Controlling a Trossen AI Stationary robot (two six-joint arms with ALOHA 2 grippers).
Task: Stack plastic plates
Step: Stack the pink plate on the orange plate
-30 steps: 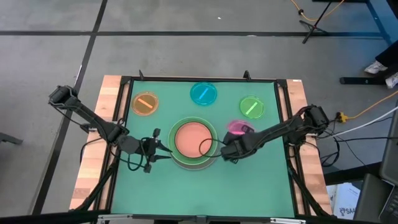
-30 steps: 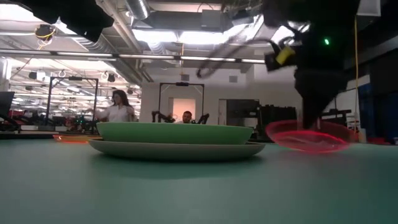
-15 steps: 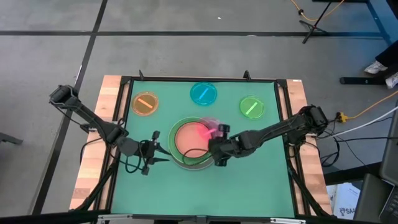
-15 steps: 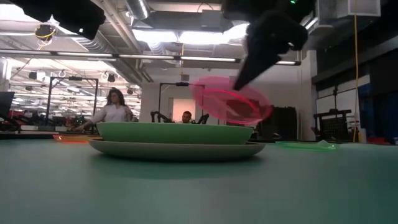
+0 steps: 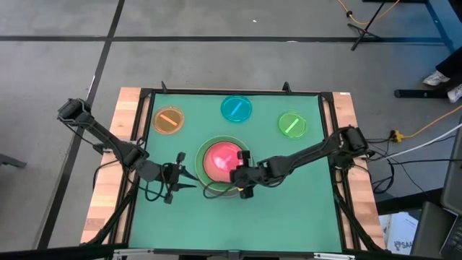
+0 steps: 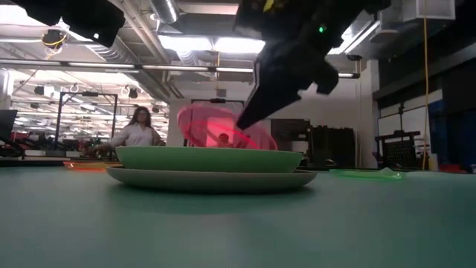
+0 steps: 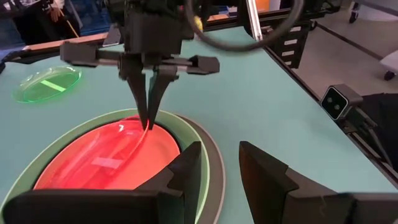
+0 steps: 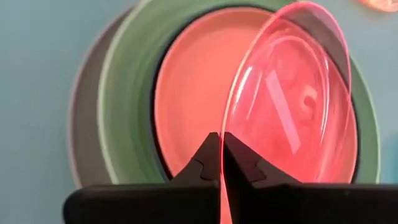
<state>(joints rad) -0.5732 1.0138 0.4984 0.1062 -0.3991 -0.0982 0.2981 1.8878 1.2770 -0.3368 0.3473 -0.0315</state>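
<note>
Carried from the table, pink plate (image 8: 292, 106) now hangs in right end effector (image 8: 221, 144).

Light comes from above: bright ceiling strips (image 6: 216, 45) glare white in the low view, and against them my right gripper (image 6: 244, 119) shows only as a black silhouette. The pink plate (image 6: 202, 123) pinched in it is translucent and glows where that backlight passes through. From overhead the table (image 5: 289, 209) is evenly lit, its green surface matte, with only soft, faint shadows beneath my arms. In the left wrist view a pale reflection lies across the plate.
</note>
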